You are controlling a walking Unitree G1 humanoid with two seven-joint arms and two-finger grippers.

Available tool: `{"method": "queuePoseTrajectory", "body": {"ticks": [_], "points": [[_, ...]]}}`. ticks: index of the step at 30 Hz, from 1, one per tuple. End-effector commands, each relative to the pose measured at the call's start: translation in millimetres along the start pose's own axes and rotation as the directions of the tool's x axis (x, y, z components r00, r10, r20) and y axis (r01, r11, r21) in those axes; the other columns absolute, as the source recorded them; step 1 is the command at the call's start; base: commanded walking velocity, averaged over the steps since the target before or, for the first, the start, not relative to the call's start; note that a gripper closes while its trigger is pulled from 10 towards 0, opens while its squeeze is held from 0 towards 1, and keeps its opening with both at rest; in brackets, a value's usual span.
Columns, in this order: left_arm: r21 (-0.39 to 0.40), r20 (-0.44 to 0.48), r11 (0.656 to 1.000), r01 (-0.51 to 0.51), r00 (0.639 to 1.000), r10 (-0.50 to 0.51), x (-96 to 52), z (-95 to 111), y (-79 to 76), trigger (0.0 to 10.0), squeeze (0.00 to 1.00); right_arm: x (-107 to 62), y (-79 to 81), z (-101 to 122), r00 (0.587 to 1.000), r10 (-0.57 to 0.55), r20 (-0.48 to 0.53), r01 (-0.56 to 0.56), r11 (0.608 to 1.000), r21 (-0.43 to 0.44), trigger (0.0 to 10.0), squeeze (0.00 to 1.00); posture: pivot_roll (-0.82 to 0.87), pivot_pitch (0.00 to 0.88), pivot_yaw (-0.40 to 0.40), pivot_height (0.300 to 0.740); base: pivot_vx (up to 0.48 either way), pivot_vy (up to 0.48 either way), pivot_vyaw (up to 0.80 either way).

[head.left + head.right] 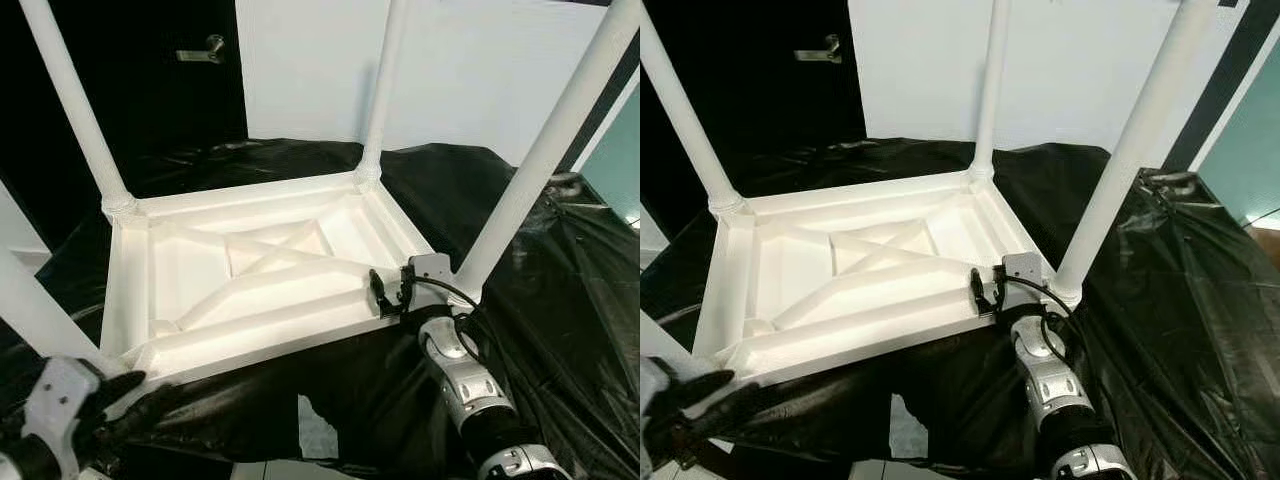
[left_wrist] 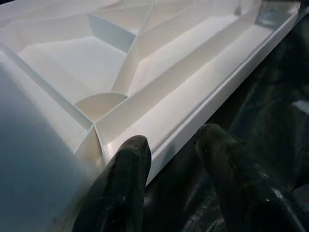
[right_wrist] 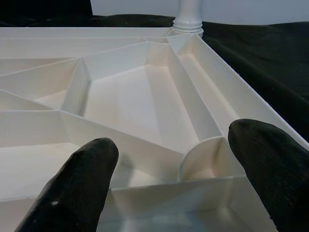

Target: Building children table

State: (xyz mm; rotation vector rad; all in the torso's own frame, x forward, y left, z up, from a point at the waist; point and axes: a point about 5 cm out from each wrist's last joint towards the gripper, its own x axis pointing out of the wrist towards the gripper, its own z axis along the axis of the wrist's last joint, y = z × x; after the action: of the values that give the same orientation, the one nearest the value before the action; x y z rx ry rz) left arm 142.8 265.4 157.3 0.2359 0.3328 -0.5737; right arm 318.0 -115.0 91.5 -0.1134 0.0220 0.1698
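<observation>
A white children's table (image 1: 200, 270) lies upside down on black plastic sheeting, its ribbed underside facing up. Legs stand at its corners: far left (image 1: 75, 110), far right (image 1: 380, 90), near right (image 1: 545, 150) and near left (image 1: 30, 310). My right gripper (image 1: 385, 290) is at the near rim beside the near right leg, open, its fingers (image 3: 82, 169) spread above the corner ribs. At the near left corner my left gripper (image 1: 130, 395) is open; one finger (image 2: 128, 164) lies over the rim (image 2: 193, 116), the other over the sheeting outside it.
Black plastic sheeting (image 1: 560, 300) covers the surface under and around the table, wrinkled on the right. A dark door with a lever handle (image 1: 205, 48) stands behind on the left, a white wall (image 1: 470, 70) behind the table. Light floor (image 1: 315, 435) shows through a gap in front.
</observation>
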Motion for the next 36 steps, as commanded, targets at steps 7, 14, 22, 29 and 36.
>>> {"method": "queuePoseTrajectory", "body": {"ticks": [7, 14, 22, 29, 36], "points": [[-0.052, -0.039, 0.994, -0.1, 0.994, 0.098, -33.3, -8.1, 11.1, 10.0, 0.0, 2.4, 6.3, -12.8, 0.997, 0.029, -0.07, -0.029, 1.0, 0.005, 10.0, 0.0, 0.27, 0.0, -0.082, 0.74, 0.0, 0.0, 0.0], [-0.043, -0.113, 0.987, -0.152, 0.983, 0.146, -47.6, -15.1, 16.9, 10.0, 0.0, 4.6, 6.8, -14.1, 0.996, 0.026, -0.081, -0.026, 1.0, 0.006, 10.0, 0.0, 0.27, 0.0, -0.082, 0.74, 0.0, 0.0, 0.0], [-0.023, -0.137, 0.988, -0.155, 0.979, 0.151, -54.4, -13.4, 19.5, 10.0, 0.0, 4.5, 4.5, -18.8, 0.995, 0.013, -0.101, -0.011, 1.0, 0.013, 10.0, 0.0, 0.27, 0.0, -0.076, 0.74, 0.0, 0.0, 0.0], [-0.026, -0.189, 0.99, -0.141, 0.973, 0.134, -55.4, -18.6, 17.2, 10.0, 0.0, 5.4, 0.1, -18.9, 0.995, -0.008, -0.098, 0.01, 1.0, 0.019, 10.0, 0.0, 0.28, 0.0, -0.068, 0.74, 0.0, 0.0, 0.0], [0.034, -0.22, 0.97, -0.242, 0.945, 0.243, -64.2, -19.6, 37.6, 10.0, 0.0, 4.7, -0.1, -18.0, 0.996, -0.008, -0.085, 0.01, 1.0, 0.024, 10.0, 0.0, 0.28, 0.0, -0.064, 0.74, 0.0, 0.0, 0.0]]}}
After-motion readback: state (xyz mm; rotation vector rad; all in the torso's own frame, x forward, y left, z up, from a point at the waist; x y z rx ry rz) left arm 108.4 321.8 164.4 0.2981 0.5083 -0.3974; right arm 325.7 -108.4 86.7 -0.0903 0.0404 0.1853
